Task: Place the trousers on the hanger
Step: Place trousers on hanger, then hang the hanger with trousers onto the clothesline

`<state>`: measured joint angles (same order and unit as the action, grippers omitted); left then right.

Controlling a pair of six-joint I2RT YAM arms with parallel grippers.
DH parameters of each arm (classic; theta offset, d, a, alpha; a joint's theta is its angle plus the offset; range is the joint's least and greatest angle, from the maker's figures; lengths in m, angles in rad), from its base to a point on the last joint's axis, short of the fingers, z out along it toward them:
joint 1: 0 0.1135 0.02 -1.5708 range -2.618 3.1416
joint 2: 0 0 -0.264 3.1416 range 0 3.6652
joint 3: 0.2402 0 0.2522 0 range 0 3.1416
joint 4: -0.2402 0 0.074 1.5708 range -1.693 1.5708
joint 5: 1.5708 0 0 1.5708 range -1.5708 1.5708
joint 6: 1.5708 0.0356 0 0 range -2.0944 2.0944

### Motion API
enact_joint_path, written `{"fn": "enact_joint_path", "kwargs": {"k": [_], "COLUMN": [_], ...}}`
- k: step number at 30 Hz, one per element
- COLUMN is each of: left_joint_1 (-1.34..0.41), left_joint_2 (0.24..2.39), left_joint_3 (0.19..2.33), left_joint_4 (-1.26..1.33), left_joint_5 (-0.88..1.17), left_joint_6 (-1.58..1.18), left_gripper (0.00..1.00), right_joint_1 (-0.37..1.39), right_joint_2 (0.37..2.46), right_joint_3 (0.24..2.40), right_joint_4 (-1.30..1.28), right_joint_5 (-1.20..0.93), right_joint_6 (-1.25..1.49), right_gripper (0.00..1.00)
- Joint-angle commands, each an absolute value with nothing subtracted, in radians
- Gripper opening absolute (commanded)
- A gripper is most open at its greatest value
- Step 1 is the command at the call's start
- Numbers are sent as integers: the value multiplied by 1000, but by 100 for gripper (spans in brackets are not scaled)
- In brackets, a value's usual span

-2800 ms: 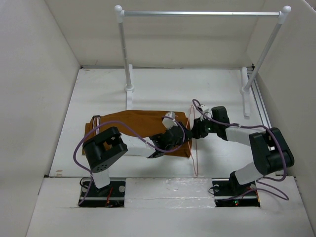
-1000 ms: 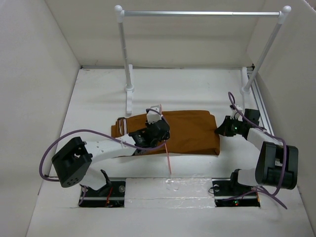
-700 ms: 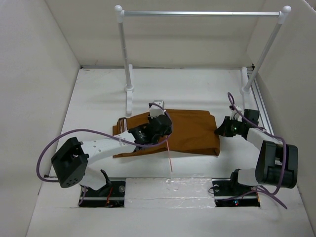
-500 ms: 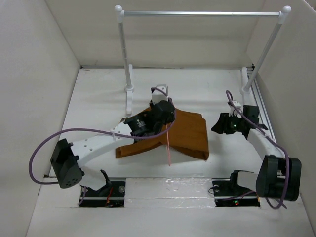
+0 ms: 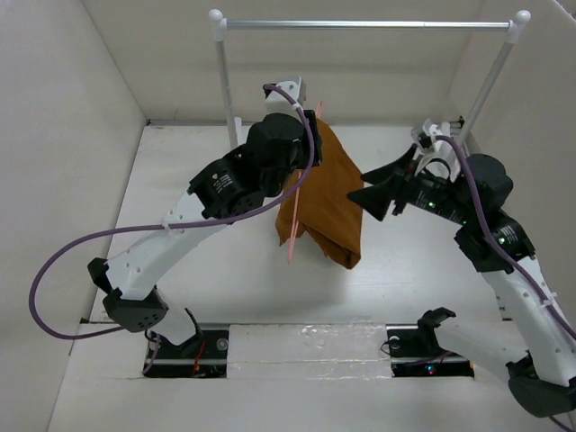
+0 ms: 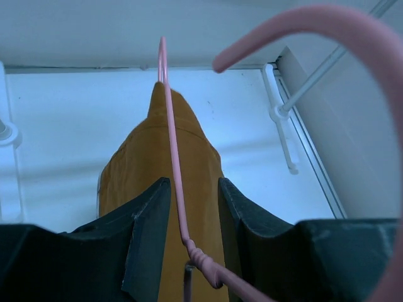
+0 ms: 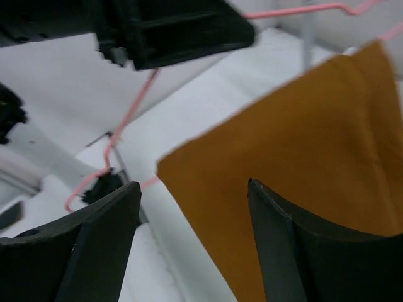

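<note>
The left arm was stretched up and forward, elbow bent, with the left gripper (image 5: 306,117) high above the table (image 5: 180,198). It was clenched on the hanger (image 5: 292,236) at its twisted neck, and in the wrist view the hook curved up past its right finger. The right arm stood bent at the elbow, and the right gripper (image 5: 364,200) pointed left with its jaws spread. It was just beside the trousers (image 5: 326,184), at their right edge; whether it touched them could not be told. The trousers hung below the left gripper, draped over the hanger and clear of the table. They were plain, smooth rust-brown cloth, narrowing toward the top, with one pink wire side slanting down their left edge.
</note>
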<state>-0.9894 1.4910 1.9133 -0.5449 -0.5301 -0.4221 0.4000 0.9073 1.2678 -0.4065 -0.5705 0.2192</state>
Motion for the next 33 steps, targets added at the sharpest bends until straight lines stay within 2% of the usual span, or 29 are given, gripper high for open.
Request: {"fn": "enact_joint_path", "kwargs": {"k": [1,6,10,13,16,17,19,20,26,29,30,33], "left_joint_1": [-967,-966,-966,-966,-966,-957,-945,-945,-945,-945,-945,-945], "left_joint_2": [1497,1508,1520,1529,1531,1532,1526,1519,1500,1497,1496,1496], "left_joint_3": [2009,2016,2014,1997,1988,1988,1983,1977,1977,2011,2038,2109], "left_joint_4": [-535,-491,-466,-445,-430,-423,-417,-408,-376,-367,-367,-368], "left_joint_5": [-483,-462,-434,-436,-446,-449,-434,-442,-483,-473,-463,-450], "left_joint_6": [-368,-365,-370,-365,-353,-350,-348,-345,-322,-305,-304,-291], "left_gripper": [0,0,0,0,0,0,0,0,2,30,44,65], "right_joint_1": [556,750,769,793,808,818,831,831,779,710,674,620], "right_joint_2": [963,1049,1109,1153,1169,1164,1149,1147,1100,1104,1111,1132], "right_joint_3": [1282,1267,1200,1181,1146,1131,1100,1097,1110,1159,1178,1248], "right_joint_4": [-295,-172,45,89,151,167,201,210,275,285,281,250], "right_joint_5": [-497,-358,-388,-390,-370,-355,-309,-308,-267,-311,-330,-383], "right_joint_6": [424,508,596,621,664,679,704,709,736,755,756,753], "right_gripper": [74,80,80,77,43,20,5,0,0,0,0,0]}}
